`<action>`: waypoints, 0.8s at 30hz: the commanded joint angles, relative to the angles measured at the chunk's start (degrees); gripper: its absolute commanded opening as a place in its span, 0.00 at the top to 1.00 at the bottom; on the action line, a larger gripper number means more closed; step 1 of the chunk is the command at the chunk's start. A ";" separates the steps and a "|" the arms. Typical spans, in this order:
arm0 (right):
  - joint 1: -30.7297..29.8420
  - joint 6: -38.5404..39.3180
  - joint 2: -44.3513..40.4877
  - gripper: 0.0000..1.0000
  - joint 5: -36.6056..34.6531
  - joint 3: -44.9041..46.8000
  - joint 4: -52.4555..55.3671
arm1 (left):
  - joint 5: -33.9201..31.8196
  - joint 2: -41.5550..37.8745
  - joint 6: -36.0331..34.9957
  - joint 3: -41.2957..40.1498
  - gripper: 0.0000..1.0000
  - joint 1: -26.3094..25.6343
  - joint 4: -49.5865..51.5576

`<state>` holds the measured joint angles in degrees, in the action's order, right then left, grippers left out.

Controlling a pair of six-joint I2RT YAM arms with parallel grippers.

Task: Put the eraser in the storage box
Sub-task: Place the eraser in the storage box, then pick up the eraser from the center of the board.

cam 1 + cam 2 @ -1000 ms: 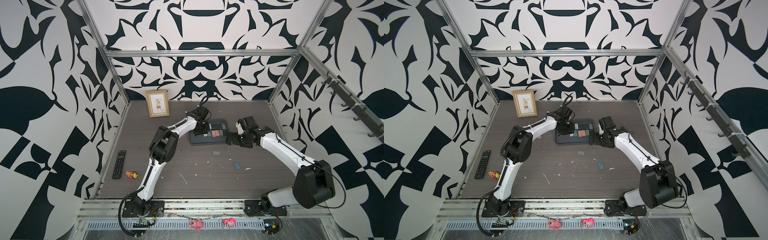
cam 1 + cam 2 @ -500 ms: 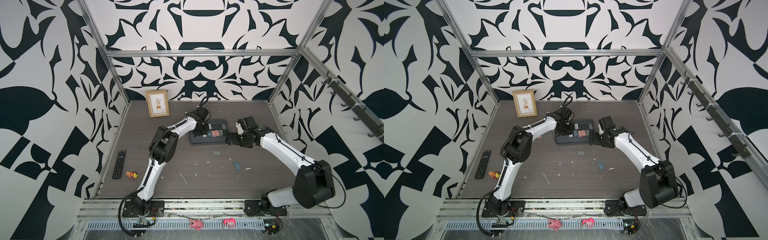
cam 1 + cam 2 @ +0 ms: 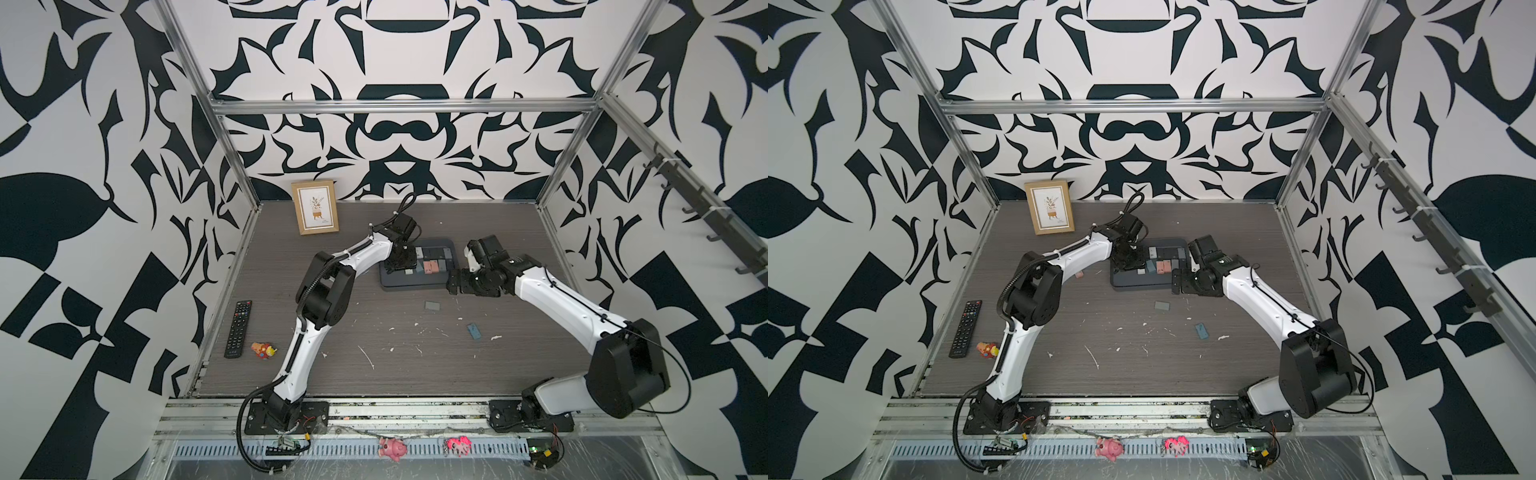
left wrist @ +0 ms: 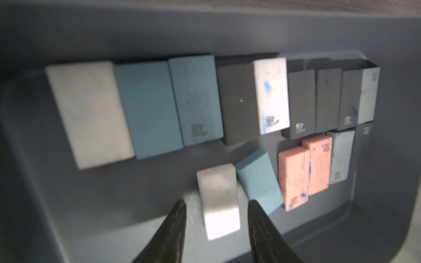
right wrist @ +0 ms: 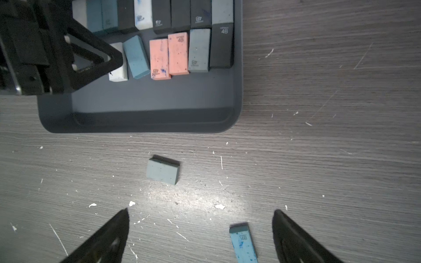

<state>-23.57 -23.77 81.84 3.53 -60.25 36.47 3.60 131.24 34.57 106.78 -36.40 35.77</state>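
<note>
the eraser (image 4: 216,182) is lying in the box (image 4: 91,205), just at 9 o'clock of a blue eraser (image 4: 257,180). my left gripper (image 4: 216,201) is straddling it, jaws narrowly parted and touching neither side. my right gripper (image 5: 201,210) is hanging wide open over the table (image 5: 319,159) at the box's 3 o'clock, a grey eraser (image 5: 163,170) lying at 6.
</note>
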 commanded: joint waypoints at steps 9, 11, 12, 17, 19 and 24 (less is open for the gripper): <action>-9.81 3.78 6.53 0.01 -8.10 1.78 -0.26 | 6.80 -16.93 3.39 -9.00 0.16 -0.05 -5.83; -10.84 4.23 8.13 0.01 -8.42 1.98 -0.85 | 7.96 -20.84 4.16 -13.05 0.06 0.35 -7.66; -11.45 4.58 9.16 0.01 -8.85 1.74 -0.83 | 8.79 -23.25 4.85 -15.70 0.02 0.82 -8.97; -13.31 6.08 14.31 0.01 -11.45 0.28 -0.57 | 12.65 -34.08 8.93 -30.16 0.01 3.41 -15.53; -13.55 6.38 16.37 0.03 -11.94 -0.28 -0.93 | 13.35 -37.63 9.85 -34.43 0.01 3.90 -16.70; -13.55 6.70 20.13 0.06 -12.62 -1.86 -2.58 | 13.50 -42.77 10.51 -40.59 0.01 4.15 -17.25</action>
<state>-36.86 -17.82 100.60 -6.79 -60.71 34.94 15.51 91.00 43.53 68.29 -32.14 20.47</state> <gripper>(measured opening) 0.945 0.994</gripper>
